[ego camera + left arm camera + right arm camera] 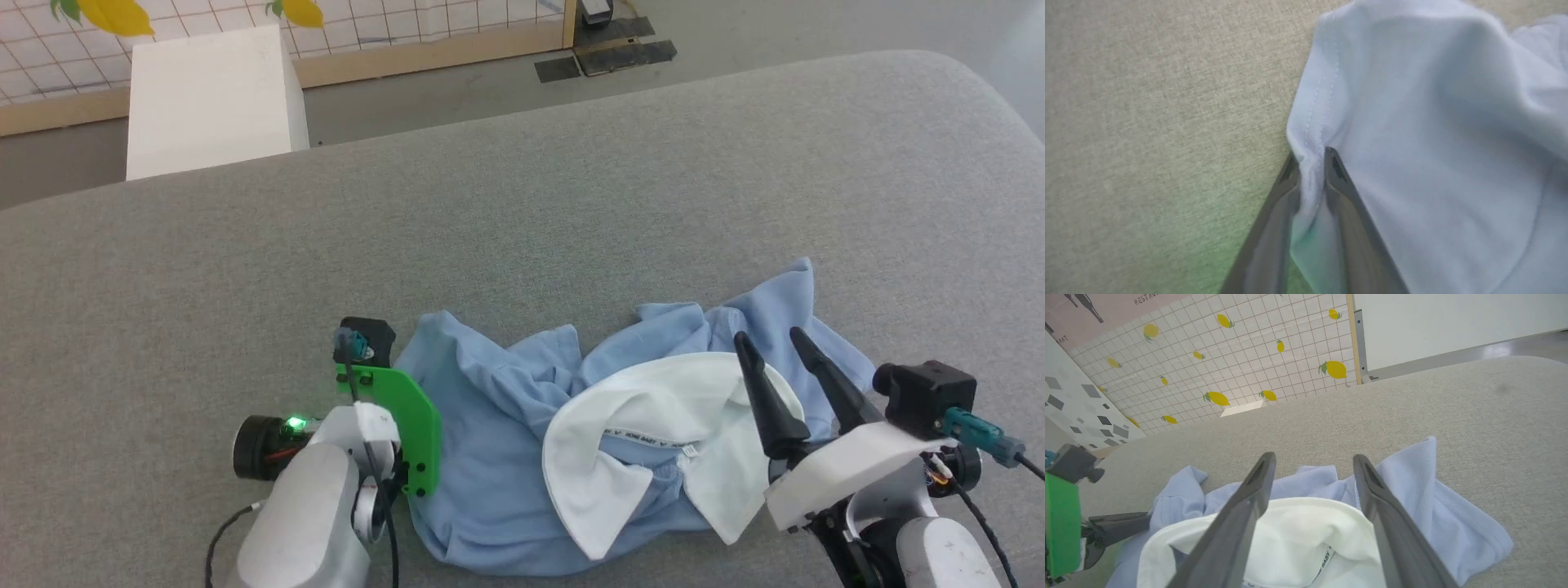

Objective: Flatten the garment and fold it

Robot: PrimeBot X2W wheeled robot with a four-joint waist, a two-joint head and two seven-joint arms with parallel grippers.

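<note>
The garment lies crumpled on the grey padded surface, light blue with a white collar panel turned up and a line of small dark text on it. My left gripper is shut on a stitched hem at the garment's left edge; its green wrist plate stands over that edge. My right gripper hovers open above the white panel, nothing between its fingers. The blue cloth spreads out beyond them.
A white box stands on the floor beyond the surface's far left edge. A tiled wall with lemon prints and a dark floor mat lie farther back. The surface's rounded corner is at the far right.
</note>
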